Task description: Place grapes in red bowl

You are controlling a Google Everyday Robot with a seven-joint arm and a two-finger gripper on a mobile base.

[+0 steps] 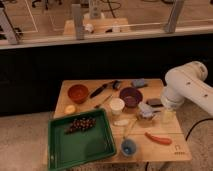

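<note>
We see the claw (pixel 146 111) on the white arm (pixel 186 89), over the right part of the counter (pixel 159 151), about midway between the back and front edges. Its jaws stand open and hold nothing. Just to its back-left is the purple bowl (pixel 131 96), with a white cup (pixel 116 105) beside that. A red-orange long item (pixel 158 138) lies toward the front-right corner, and a small blue cup (pixel 128 146) sits at the front edge.

The grapes (pixel 80 124) are well apart from the claw, off to its left and a bit nearer the front. They lie in the back part of the green tray (pixel 82 147), which covers the front-left corner. The red bowl (pixel 78 92) sits near the back-left corner, behind the tray and not touching the grapes.
</note>
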